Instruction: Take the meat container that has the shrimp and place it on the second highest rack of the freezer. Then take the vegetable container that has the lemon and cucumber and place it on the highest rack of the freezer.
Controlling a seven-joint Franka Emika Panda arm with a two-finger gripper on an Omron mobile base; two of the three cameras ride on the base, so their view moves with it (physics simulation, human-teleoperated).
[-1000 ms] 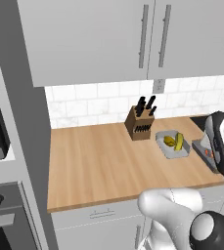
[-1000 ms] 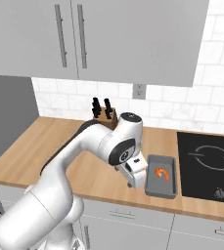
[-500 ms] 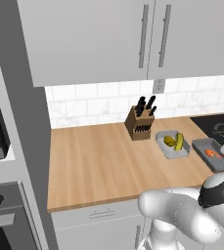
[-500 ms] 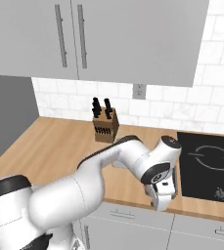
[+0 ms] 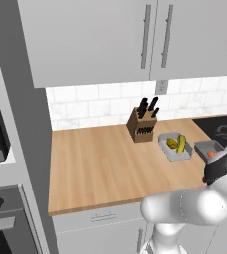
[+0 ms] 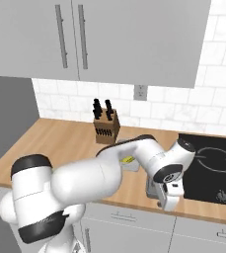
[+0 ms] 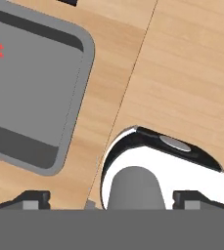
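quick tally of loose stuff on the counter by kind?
Trays: 2 (vegetable container, meat container)
Produce: 2 (lemon, cucumber)
Shrimp: 1
Knife block: 1
Total: 6

Knife block point(image 5: 143, 123) on wooden counter point(image 5: 95, 163); black cooktop point(image 6: 213, 165) right.

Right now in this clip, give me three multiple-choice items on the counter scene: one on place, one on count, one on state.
1. The vegetable container sits:
A. right of the knife block
B. on the cooktop
C. inside a cabinet

2. Shrimp in the meat container:
A. none
B. one
C. three

3. The meat container is:
A. lifted
B. tipped over
C. flat on the counter

Answers: 1 A, the left base view shows it beside the block. 2 B, a single orange shape. 3 C, the hand view shows it resting on the wood.
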